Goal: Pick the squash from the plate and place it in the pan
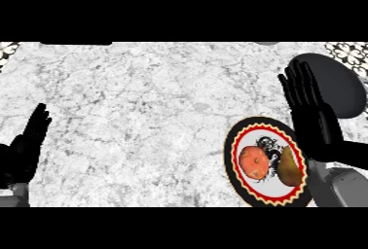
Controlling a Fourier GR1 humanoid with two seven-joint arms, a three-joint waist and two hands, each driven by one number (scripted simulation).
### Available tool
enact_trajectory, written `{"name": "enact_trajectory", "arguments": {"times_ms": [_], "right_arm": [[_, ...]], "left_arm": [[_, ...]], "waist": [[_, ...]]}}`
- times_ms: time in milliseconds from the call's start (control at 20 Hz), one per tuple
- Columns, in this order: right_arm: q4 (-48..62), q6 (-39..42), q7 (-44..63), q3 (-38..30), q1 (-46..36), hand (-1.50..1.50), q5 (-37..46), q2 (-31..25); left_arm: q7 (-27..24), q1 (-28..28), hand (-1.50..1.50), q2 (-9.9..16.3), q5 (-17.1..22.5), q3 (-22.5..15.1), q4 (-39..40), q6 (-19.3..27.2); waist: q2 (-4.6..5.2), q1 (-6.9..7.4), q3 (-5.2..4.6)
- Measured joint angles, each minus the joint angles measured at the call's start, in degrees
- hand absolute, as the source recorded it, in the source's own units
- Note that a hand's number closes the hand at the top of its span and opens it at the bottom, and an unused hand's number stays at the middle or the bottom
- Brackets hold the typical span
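A: Nearest us, what is on the plate (236, 165)?

B: It sits close to the worktop's front edge, toward the right corner. An orange, ribbed, round squash (254, 162) lies on its left half, and a brownish, pear-shaped fruit (289, 167) lies on the right half, just beside it.

A: How will the squash handle?

B: I judge it stiff, fairly smooth-skinned and liable to roll, with some weight to it. The widest part is the place to hold, fingers on one flank and thumb on the other, coming in from the left so the brown fruit is not knocked.

A: And the hands?

B: The right hand (310, 109) is flat, fingers straight and holding nothing, above the plate's far right rim. The left hand (27, 141) rests open near the worktop's left edge, fingers up, also holding nothing.

A: Where does it go?

B: The dark round pan (343, 92) lies farther back by the right edge, partly hidden by the right hand.

A: The surface?

B: Speckled grey-white marble (144, 107). Patterned tile (351, 52) shows at the far corners.
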Motion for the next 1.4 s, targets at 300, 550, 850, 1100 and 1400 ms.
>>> {"name": "enact_trajectory", "arguments": {"times_ms": [300,550,850,1100,1400], "right_arm": [[4.67,17.55,0.36,7.31,-0.44,1.5,0.03,-5.87],[11.93,22.64,-13.37,6.51,3.54,-1.5,8.87,-12.67],[18.19,23.33,-29.18,-1.57,6.72,-1.5,14.89,-21.92],[17.79,29.06,-30.17,-4.96,5.26,-1.5,17.99,-32.87],[10.9,34.42,-21.0,-7.13,2.24,-1.5,19.62,-41.73]], "left_arm": [[0.52,-5.13,0.0,-2.22,0.64,-1.25,-3.16,-0.33],[3.35,-8.01,0.0,-5.02,1.07,-2.77,-5.29,0.88],[4.6,-8.96,0.0,-6.23,0.76,-3.22,-5.49,1.25],[5.83,-9.68,0.0,-6.8,-0.01,-3.48,-6.17,1.84],[7.67,-10.79,0.0,-6.8,-0.43,-2.99,-6.91,1.8]], "waist": [[0.84,1.8,1.87],[0.6,0.68,2.32],[0.37,0.28,2.32],[0.19,0.42,2.21],[0.11,0.56,2.14]]}}
